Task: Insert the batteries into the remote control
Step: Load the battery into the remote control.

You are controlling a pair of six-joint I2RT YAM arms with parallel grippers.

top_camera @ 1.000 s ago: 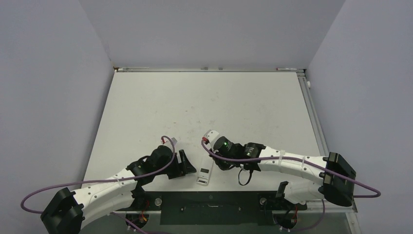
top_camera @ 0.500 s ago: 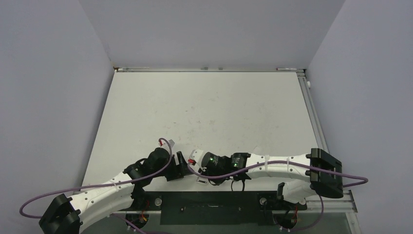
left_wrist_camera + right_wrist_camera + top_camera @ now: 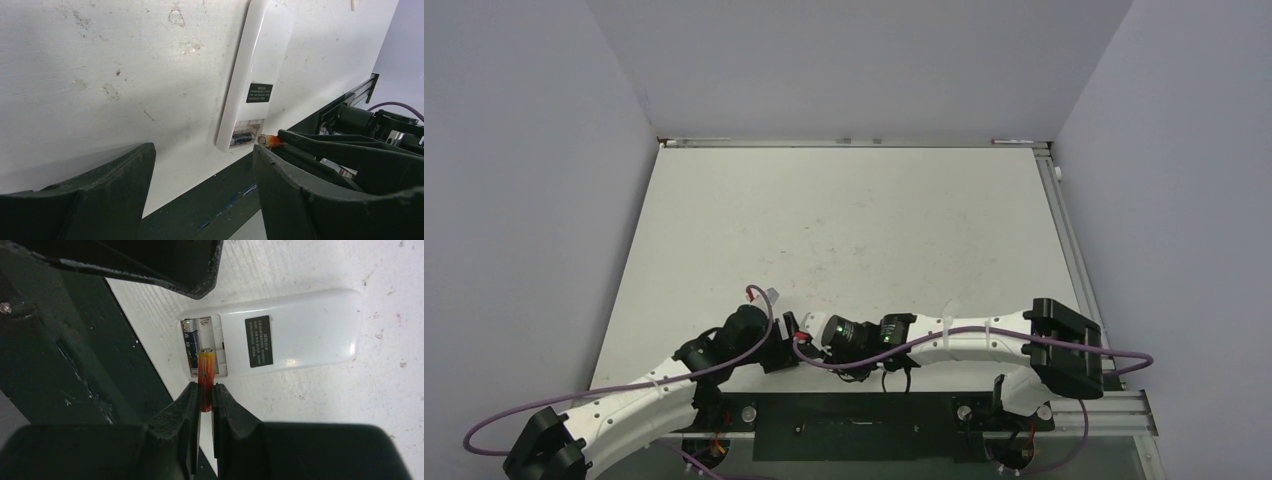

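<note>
- Because the dark battery (image 3: pixel 189 342) fills one slot, the right gripper (image 3: pixel 205 395) pinches the orange battery (image 3: pixel 206 367) toward the empty one.
- Back up for access, the remote (image 3: pixel 280 340) lies at the edge of the table (image 3: pixel 350 405); left gripper (image 3: pixel 202 150) spread wide.

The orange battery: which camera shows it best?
The right wrist view: the orange battery is pinched in the right gripper, its end at the remote control's open slot. Left wrist shows only its tip; from the top, arms hide it.
</note>
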